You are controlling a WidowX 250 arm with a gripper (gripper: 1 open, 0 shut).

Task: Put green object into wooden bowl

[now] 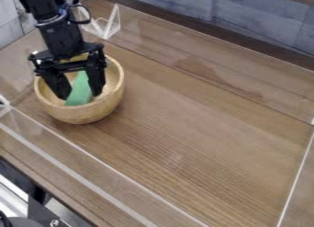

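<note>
The wooden bowl (pixel 81 95) sits at the left of the wooden table, round and light tan. Inside it lies the green object (pixel 77 90), leaning against the bowl's inner wall. My black gripper (pixel 75 76) hangs straight over the bowl, pointing down, its fingers (pixel 53 82) spread wide on either side of the green block. The jaws stand open and do not clamp the block.
Clear acrylic walls (pixel 147 189) fence the table on the near and right sides. A clear bracket (pixel 110 22) stands behind the bowl. A dark strip and a tiled wall (pixel 245 19) run along the back. The wooden tabletop (pixel 196 120) stretches to the right of the bowl.
</note>
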